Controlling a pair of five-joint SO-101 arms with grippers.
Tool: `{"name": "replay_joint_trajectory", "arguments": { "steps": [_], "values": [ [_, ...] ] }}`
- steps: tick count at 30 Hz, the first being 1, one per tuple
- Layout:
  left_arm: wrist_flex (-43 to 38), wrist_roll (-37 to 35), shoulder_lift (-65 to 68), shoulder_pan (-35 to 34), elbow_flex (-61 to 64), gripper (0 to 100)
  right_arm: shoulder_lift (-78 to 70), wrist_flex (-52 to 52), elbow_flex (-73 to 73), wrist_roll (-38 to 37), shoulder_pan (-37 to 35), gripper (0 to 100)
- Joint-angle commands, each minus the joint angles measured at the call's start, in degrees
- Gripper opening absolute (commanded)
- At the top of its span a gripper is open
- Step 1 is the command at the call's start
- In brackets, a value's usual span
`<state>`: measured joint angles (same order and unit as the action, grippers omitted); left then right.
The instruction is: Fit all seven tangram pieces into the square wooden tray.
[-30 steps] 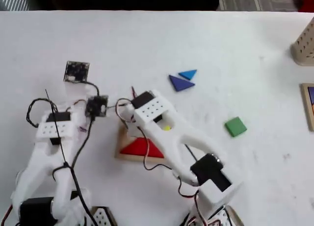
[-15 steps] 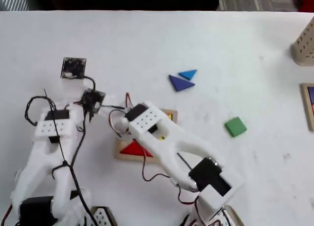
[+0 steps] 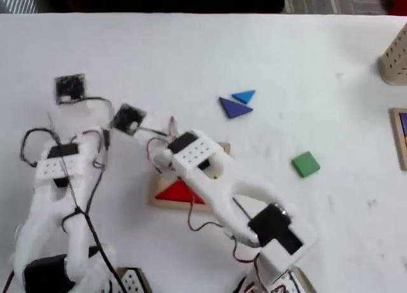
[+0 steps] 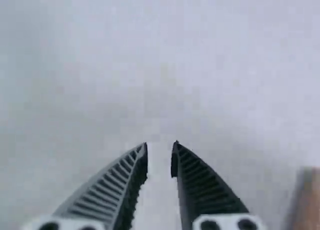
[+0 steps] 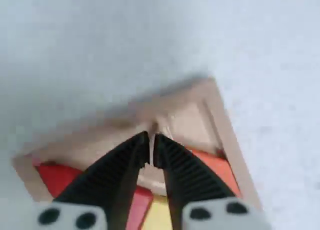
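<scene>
Tray (image 3: 166, 204) lies near the front middle of the table (image 3: 286, 51), partly under the right arm (image 3: 235, 191). A red triangle (image 3: 178, 192) sits flat inside it, along the front rim. From the right wrist the tray (image 5: 227, 132) shows the red triangle (image 5: 52, 177), an orange piece (image 5: 212, 165) and a yellow piece (image 5: 157, 215) laid in, with bare wooden floor left at the far corner. The right gripper (image 5: 150, 136) hangs over that bare floor, its fingers drawn together to a thin slit with nothing between them; whether the tips touch the wood cannot be told.

Three pieces lie outside the tray. A dark blue triangle (image 3: 234, 107) and a light blue triangle (image 3: 244, 96) rest just beside each other on the table beyond the tray. A green square (image 3: 305, 164) lies apart from them, off the tray's right side.

The left arm (image 3: 51, 197) stands to the tray's left. The left gripper (image 4: 160, 146) is over bare table, fingers slightly apart and empty.

At the right edge of the table stand a pegged block (image 3: 394, 61) and, nearer the front, a framed board (image 3: 400, 137).
</scene>
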<state>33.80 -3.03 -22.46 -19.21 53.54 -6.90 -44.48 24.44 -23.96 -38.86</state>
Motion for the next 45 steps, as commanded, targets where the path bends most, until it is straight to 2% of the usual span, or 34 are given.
{"name": "replay_joint_trajectory", "arguments": {
  "steps": [1, 4, 9, 16, 26, 39, 45],
  "values": [
    [-1.41, -4.13, -0.13, -2.33, -2.9, 10, 10.59, 1.01, 2.46, 1.76, 1.89, 1.9],
    [-2.2, -6.95, -0.4, -3.91, -2.99, 10, 15.52, 1.8, 5.71, 5.36, 1.54, 1.9],
    [-4.31, -13.45, -0.4, -6.73, -2.9, 10, 12.0, 6.99, 8.44, 8.97, 1.27, 1.9],
    [-4.31, -14.07, -0.4, -6.99, -2.9, 10, 6.29, 12.35, 8.09, 9.41, -2.68, 1.9],
    [-4.31, -13.98, -0.22, -6.81, -2.9, 10, 5.76, 6.11, 7.82, 9.49, -2.95, 1.9],
    [-4.31, -13.98, -0.13, -6.64, -2.81, 10, 6.11, -0.84, 7.82, 7.03, 3.56, 1.9],
    [-4.31, -13.98, -0.04, -6.64, -2.81, 10, 9.36, 0.31, 7.65, 7.12, 0.57, 1.9]
  ]
}}
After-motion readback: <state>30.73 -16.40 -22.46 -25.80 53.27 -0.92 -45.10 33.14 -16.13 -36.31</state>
